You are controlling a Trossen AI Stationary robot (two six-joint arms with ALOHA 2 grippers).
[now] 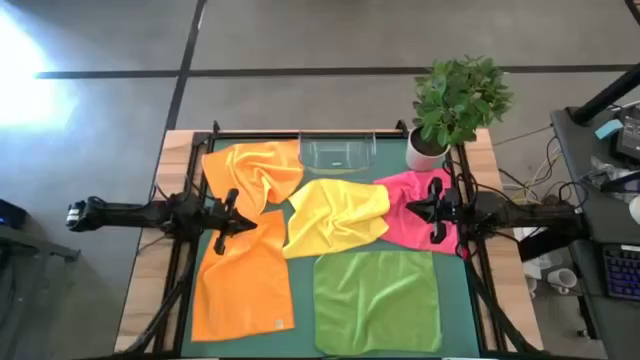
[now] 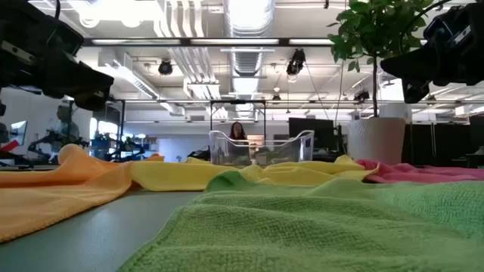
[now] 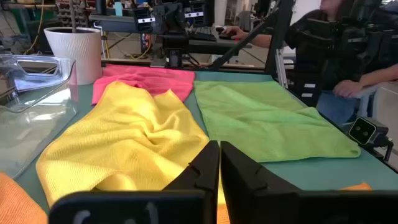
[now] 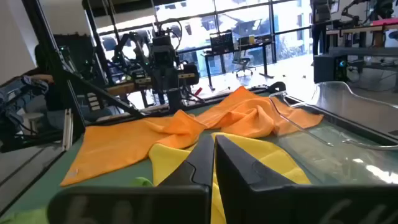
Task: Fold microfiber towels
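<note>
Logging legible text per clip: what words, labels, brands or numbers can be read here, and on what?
None can be read.
Orange towel: a small tag at its near corner, too small to read.
Left gripper: faint marks on its body, blurred.

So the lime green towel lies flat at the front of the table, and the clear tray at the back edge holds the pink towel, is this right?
Not quite. The lime green towel does lie flat at the front, but the clear tray at the back edge is empty. The pink towel lies on the table beside the white plant pot. The high view shows this.
</note>
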